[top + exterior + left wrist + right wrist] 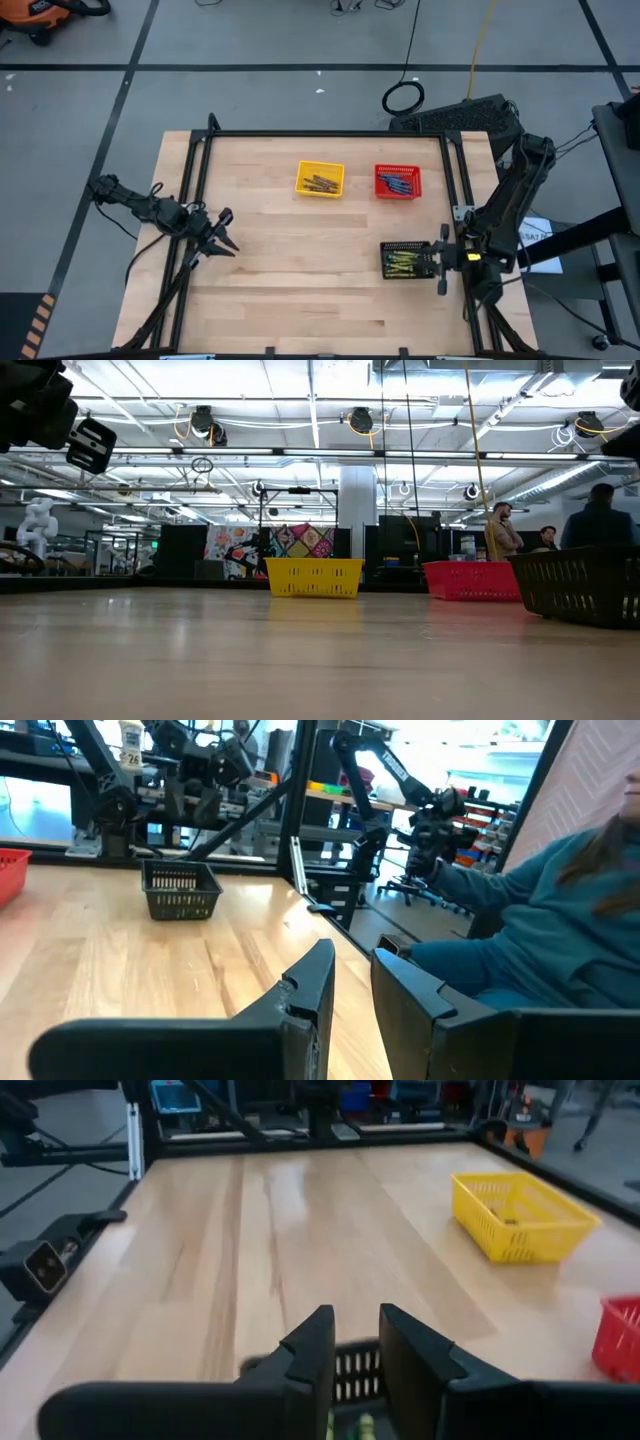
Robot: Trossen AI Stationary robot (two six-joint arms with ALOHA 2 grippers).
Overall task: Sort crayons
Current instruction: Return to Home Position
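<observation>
Crayons (320, 183) heaped in yellow basket (299, 178) and red basket (378, 182), upper centre of high view, and black basket (384, 260), lower right; left gripper (228, 234) mid-left, right gripper (432, 262) at black basket's right rim. Wrist views: both pairs of jaws narrowly parted; under the right pair, perhaps greenish crayons.

You can read only 1 thing: the number 26, on a small pale tag (131, 757) on the rig beyond the table (90, 955). The white sheet (537, 236) beside the table carries print you cannot make out.
</observation>
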